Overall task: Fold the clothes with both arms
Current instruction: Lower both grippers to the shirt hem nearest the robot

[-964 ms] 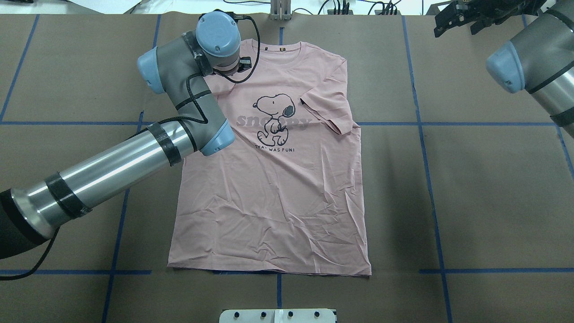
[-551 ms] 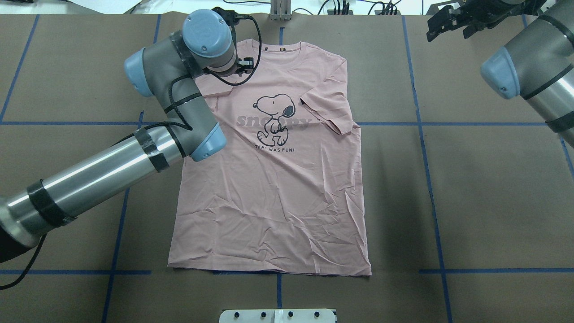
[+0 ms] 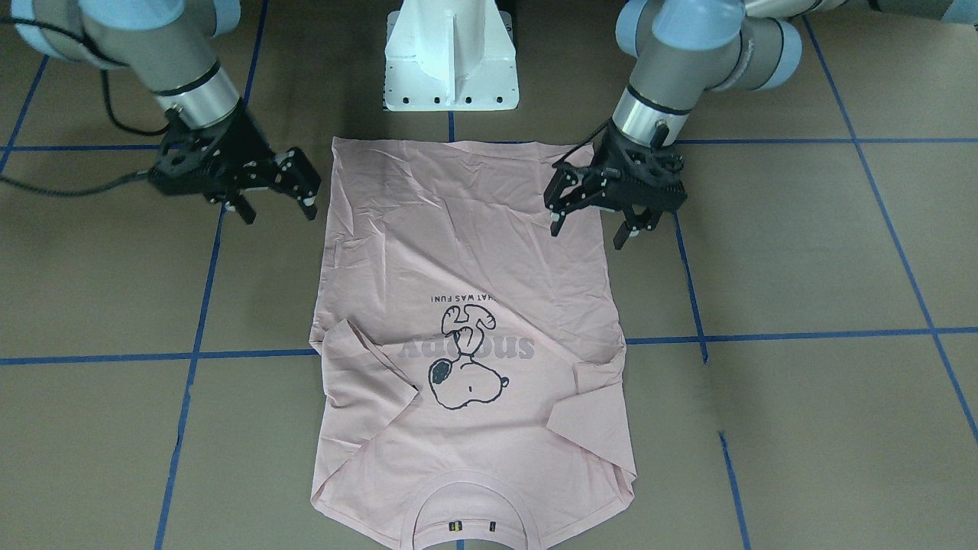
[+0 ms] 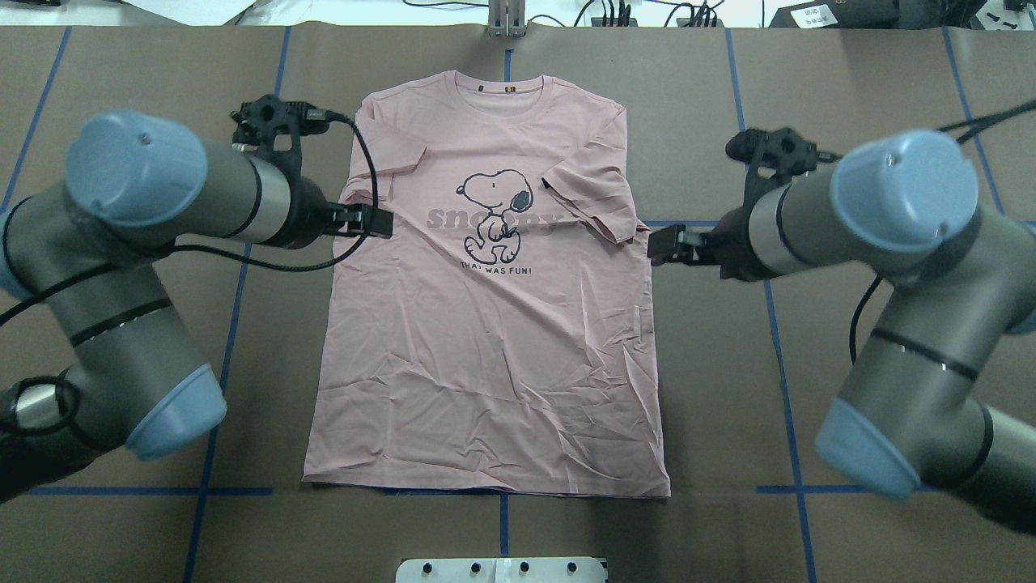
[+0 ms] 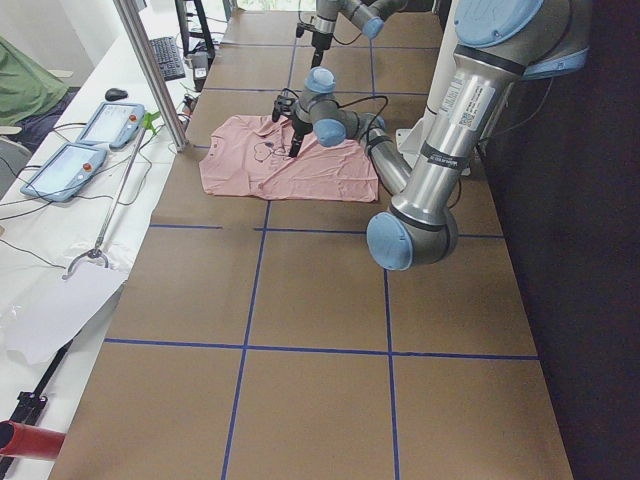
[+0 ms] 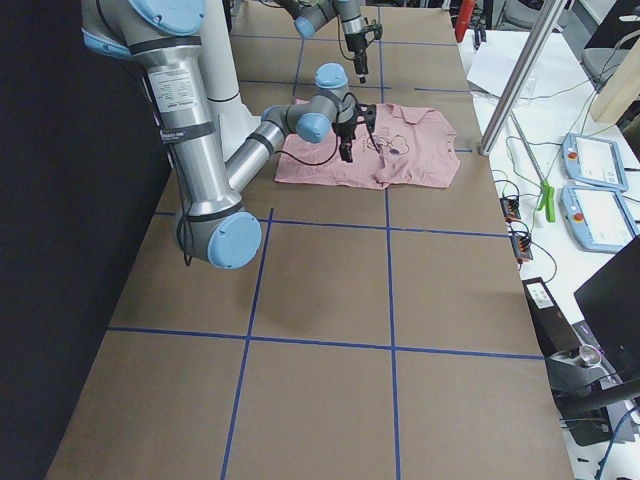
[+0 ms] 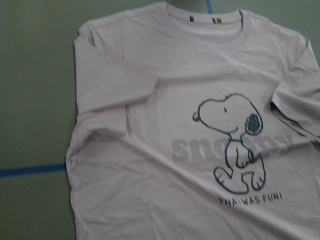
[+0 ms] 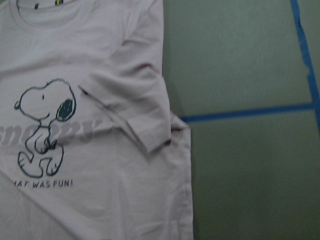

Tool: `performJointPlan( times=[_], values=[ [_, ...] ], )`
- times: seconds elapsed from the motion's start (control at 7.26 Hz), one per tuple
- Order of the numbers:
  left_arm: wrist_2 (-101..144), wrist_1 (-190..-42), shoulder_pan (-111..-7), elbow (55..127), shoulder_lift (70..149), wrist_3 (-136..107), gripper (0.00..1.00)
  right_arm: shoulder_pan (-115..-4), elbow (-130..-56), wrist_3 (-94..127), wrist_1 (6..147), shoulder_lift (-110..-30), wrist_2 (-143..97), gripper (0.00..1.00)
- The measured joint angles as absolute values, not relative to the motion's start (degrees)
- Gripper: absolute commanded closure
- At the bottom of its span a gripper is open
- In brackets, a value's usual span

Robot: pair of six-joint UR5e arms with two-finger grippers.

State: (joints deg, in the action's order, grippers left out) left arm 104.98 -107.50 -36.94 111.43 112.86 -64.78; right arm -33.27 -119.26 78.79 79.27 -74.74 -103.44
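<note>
Status: T-shirt [image 4: 494, 348] lies flat and print up in the middle of the surface [image 4: 874, 340], hem towards the white base [image 3: 451, 69], collar at the far end; both short sleeves are tucked in over the chest, the left-arm-side sleeve [image 4: 392, 162] and the right-arm-side sleeve [image 4: 587, 202], so I call the sleeve step done; body not yet folded, full length laid out, some wrinkles in the lower half; left tool [image 3: 588, 229] is spread wide with nothing in it, hanging over the shirt's side edge; right tool [image 3: 277, 211] is likewise wide apart and empty, just off the opposite edge over bare surface; neither looks to touch the cloth, though I can't judge height well from these views; my read is roughly a third through; what's left is folding the body, probably a two-arm grab at matching edges.
</note>
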Motion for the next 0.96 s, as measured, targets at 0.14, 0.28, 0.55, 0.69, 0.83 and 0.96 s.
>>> performJointPlan(
  times=[0.14,0.28,0.55,0.69,0.83,0.96],
  values=[
    [104.2,-107.5,-33.2,115.2,109.6,-69.3,0.00,-24.8,-122.2,86.0,80.3,-76.7,-95.9,0.22],
    [102.1,-107.6,-28.7,117.9,106.7,-74.0,0.11,-18.2,-123.8,91.3,82.2,-77.6,-90.0,0.22],
    [96.2,-107.7,-18.9,120.1,101.6,-84.8,0.33,-11.0,-126.5,96.0,86.7,-77.7,-84.1,0.20],
    [93.7,-107.6,-14.9,120.1,99.7,-89.5,0.35,-9.6,-127.1,96.6,87.6,-77.6,-82.6,0.19],
    [92.0,-107.5,-12.2,119.8,98.2,-92.2,0.35,-9.1,-127.3,96.8,88.0,-77.5,-82.0,0.19],
    [91.3,-107.5,-11.0,119.5,96.9,-93.2,0.36,-8.9,-127.4,96.9,88.1,-77.5,-81.8,0.19]
  ],
)
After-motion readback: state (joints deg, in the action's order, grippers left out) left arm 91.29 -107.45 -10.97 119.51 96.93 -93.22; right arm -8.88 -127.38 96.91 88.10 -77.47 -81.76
